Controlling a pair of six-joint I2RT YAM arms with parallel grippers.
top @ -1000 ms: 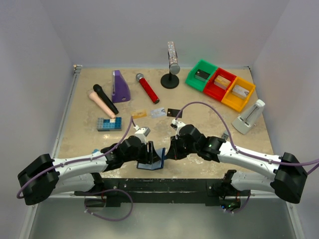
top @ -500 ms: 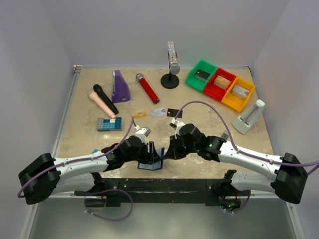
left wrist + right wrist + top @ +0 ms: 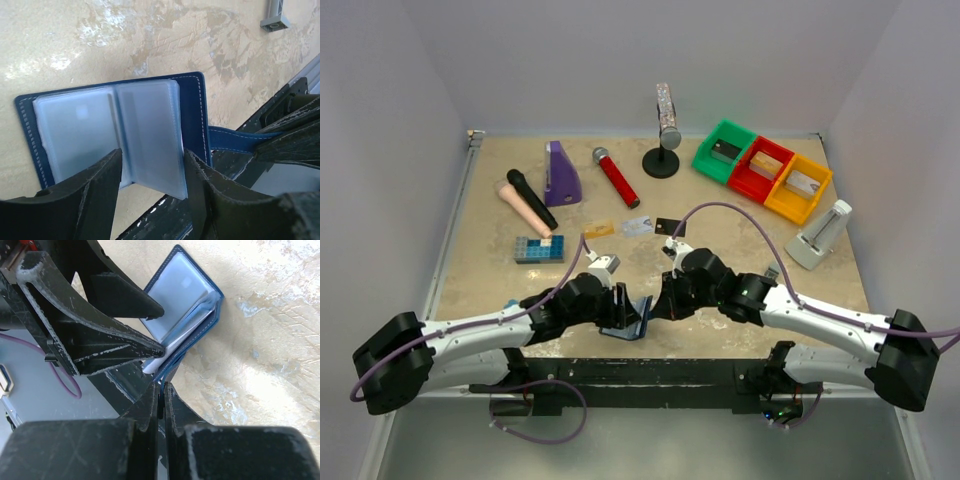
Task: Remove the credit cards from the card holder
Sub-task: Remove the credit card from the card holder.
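So the card holder (image 3: pixel 150 125) is lying open at the near edge of the table (image 3: pixel 500 270), right between the two arms, clear sleeve pages (image 3: pixel 80 130) showing. The right gripper (image 3: pixel 161 388) is clamped tight on its snap tab (image 3: pixel 231 139), and the left gripper (image 3: pixel 152 159) has its fingers spread either side of one sleeve page, not squeezing it. Three credit cards (image 3: pixel 637 225) sit in a row further out: orange, silvery, black.
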